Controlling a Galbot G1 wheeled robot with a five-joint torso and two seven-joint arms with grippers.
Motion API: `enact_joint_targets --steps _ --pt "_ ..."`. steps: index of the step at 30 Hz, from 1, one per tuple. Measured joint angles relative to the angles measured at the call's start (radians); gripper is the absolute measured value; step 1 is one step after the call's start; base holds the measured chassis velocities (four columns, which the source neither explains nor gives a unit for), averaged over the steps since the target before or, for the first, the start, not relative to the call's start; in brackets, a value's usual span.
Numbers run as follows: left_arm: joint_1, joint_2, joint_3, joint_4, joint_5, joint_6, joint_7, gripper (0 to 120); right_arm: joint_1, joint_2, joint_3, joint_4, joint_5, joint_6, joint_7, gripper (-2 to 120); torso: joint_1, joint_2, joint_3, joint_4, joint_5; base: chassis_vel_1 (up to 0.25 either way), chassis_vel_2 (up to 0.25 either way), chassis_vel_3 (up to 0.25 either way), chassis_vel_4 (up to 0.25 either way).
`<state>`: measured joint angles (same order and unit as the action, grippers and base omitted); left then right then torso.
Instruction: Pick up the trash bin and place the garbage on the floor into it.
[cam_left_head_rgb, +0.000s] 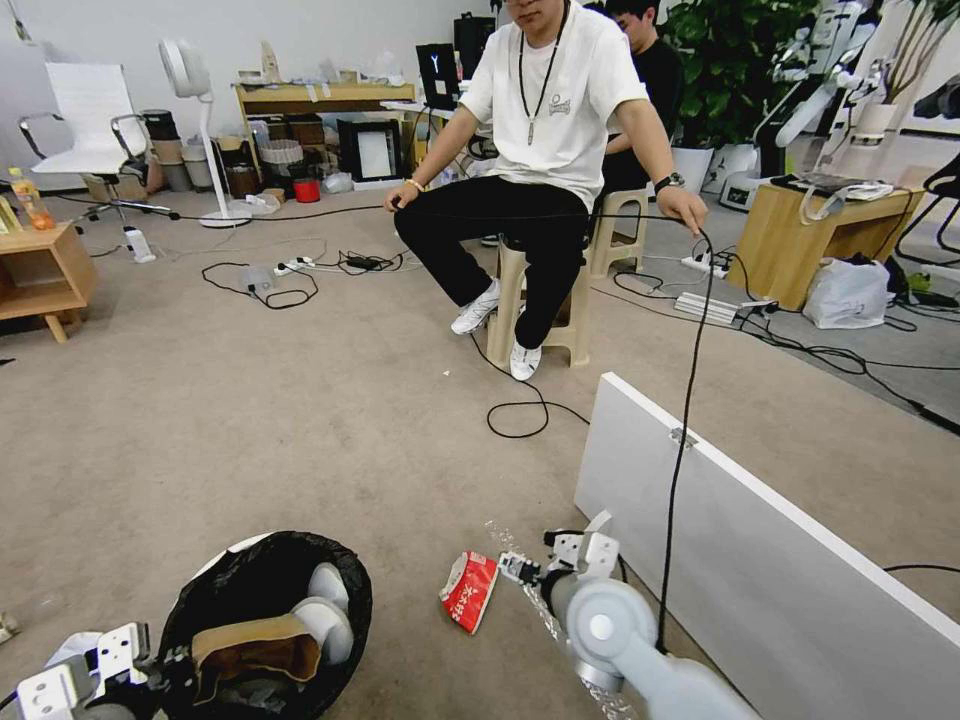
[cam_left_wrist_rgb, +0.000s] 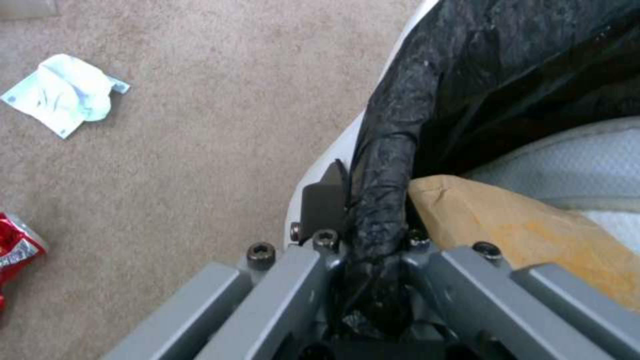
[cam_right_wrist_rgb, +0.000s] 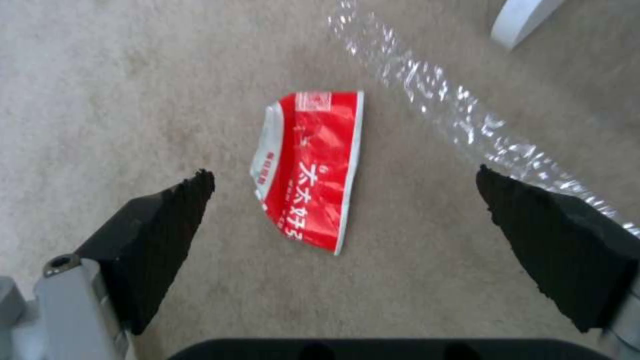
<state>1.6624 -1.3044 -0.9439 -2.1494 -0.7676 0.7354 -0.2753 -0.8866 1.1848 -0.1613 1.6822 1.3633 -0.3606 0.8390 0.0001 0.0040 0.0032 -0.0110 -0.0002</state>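
Observation:
The trash bin (cam_left_head_rgb: 205, 565), white with a black bag liner (cam_left_wrist_rgb: 507, 75), is at my lower left. It holds a brown paper bag (cam_left_head_rgb: 255, 648) and white tissues (cam_left_head_rgb: 325, 600). My left gripper (cam_left_head_rgb: 165, 665) is shut on the bin's near rim, pinching the liner (cam_left_wrist_rgb: 377, 215). A red-and-white snack packet (cam_left_head_rgb: 468, 590) lies flat on the carpet. My right gripper (cam_left_head_rgb: 515, 570) hovers open just above it, and in the right wrist view the packet (cam_right_wrist_rgb: 310, 167) sits between the spread fingers (cam_right_wrist_rgb: 167, 220). A crumpled tissue (cam_left_wrist_rgb: 67, 95) lies on the floor beside the bin.
A clear crinkly plastic strip (cam_right_wrist_rgb: 453, 115) lies on the carpet by the packet. A white board (cam_left_head_rgb: 760, 540) stands on its edge to the right. A person sits on a stool (cam_left_head_rgb: 520, 300) ahead, holding a black cable (cam_left_head_rgb: 690, 400) that runs down to my right arm.

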Motion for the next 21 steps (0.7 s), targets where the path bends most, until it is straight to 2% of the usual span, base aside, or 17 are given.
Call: enact_joint_targets --steps 6,21 --pt "0.005 -0.013 -0.001 0.001 0.003 0.0 0.001 1 0.046 0.069 -0.031 -0.143 -0.014 0.017 -0.067 100 0.0 0.0 0.0 0.0003 0.0001 0.0 0.0 0.0 0.0" --pt "0.03 -0.057 -0.018 -0.026 0.026 0.0 0.008 1 0.134 0.149 -0.077 -0.337 -0.049 0.033 -0.213 100 0.0 0.0 0.0 0.0002 0.0001 0.0 0.0 0.0 0.0"
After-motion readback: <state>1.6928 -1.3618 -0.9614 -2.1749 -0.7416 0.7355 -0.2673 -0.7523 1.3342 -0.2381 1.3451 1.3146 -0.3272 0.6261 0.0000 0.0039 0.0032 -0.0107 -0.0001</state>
